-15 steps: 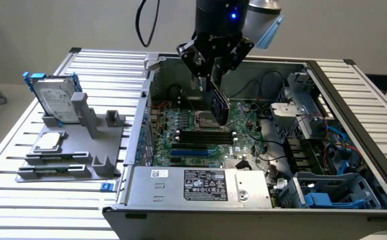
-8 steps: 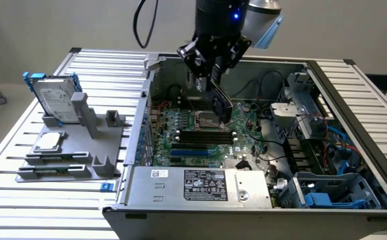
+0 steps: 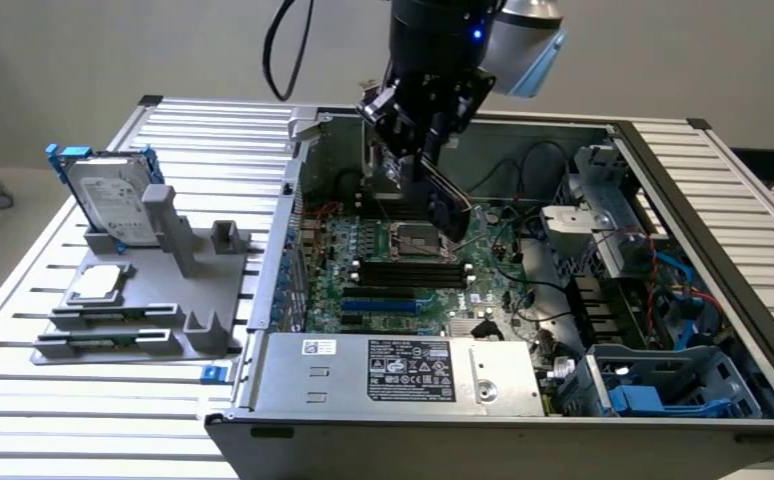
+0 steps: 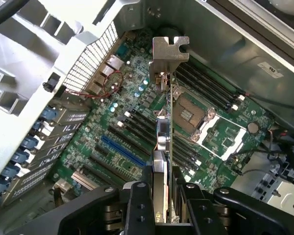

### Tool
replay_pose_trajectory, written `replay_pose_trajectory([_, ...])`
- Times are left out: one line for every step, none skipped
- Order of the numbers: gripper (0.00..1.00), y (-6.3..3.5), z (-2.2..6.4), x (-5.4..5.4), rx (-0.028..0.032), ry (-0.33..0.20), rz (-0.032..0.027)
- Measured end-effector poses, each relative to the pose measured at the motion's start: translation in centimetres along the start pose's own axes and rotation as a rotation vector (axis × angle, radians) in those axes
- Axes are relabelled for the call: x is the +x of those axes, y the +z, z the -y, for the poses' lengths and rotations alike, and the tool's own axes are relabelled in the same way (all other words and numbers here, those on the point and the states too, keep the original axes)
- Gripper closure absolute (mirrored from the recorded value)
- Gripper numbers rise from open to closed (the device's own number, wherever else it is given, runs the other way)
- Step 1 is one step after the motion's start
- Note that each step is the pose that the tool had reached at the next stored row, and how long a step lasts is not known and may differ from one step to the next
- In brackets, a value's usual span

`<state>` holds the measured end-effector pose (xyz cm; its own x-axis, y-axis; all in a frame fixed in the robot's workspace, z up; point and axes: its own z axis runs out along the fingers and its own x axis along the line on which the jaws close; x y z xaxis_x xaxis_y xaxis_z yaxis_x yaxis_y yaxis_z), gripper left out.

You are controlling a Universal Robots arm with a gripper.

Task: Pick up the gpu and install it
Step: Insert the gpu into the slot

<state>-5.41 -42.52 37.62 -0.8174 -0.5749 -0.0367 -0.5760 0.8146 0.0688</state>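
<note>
My gripper (image 3: 421,150) is shut on the gpu (image 3: 449,208), a thin green card with a black cover. It hangs inside the open computer case (image 3: 707,230), above the motherboard (image 3: 494,288) and over the CPU socket (image 3: 414,238). In the wrist view the gpu (image 4: 162,142) appears edge-on between my fingers (image 4: 137,205), with its silver bracket (image 4: 170,49) at the far end. The card is still clear of the board, with the blue slot (image 4: 121,149) and black slots off to one side of it.
A silver hard drive with blue rails (image 3: 110,200) stands on a grey fixture (image 3: 147,290) at the exterior view's left, beside a small silver chip (image 3: 98,283). The power supply (image 3: 401,370), a blue drive cage (image 3: 667,385) and cables (image 3: 654,280) crowd the case.
</note>
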Motion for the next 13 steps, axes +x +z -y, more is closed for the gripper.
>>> replay_pose_trajectory([0.73, 0.02, 0.0, 0.0, -0.0033, -0.017, 0.0007])
replay_pose_trajectory([0.73, 0.05, 0.0, 0.0, -0.0062, -0.034, 0.0011])
replay_pose_trajectory([0.73, 0.08, 0.0, 0.0, -0.0085, -0.053, 0.0009])
replay_pose_trajectory([0.73, 0.11, 0.0, 0.01, -0.0104, -0.071, 0.0004])
replay_pose_trajectory([0.73, 0.14, 0.01, 0.01, -0.0117, -0.089, -0.0004])
replay_pose_trajectory([0.73, 0.18, 0.01, 0.01, -0.013, -0.107, -0.0013])
replay_pose_trajectory([0.73, 0.22, 0.01, 0.01, -0.0143, -0.125, -0.0022])
replay_pose_trajectory([0.73, 0.26, 0.02, 0.01, -0.0156, -0.144, -0.0031])
replay_pose_trajectory([0.73, 0.3, 0.02, 0.01, -0.0166, -0.162, -0.0043])
replay_pose_trajectory([0.73, 0.36, 0.02, 0.01, -0.0177, -0.18, -0.0052])
replay_pose_trajectory([0.73, 0.42, 0.03, 0.02, -0.0187, -0.198, -0.0063])
replay_pose_trajectory([0.73, 0.47, 0.03, 0.02, -0.0195, -0.215, -0.0075])
replay_pose_trajectory([0.73, 0.52, 0.03, 0.02, -0.0204, -0.233, -0.0087])
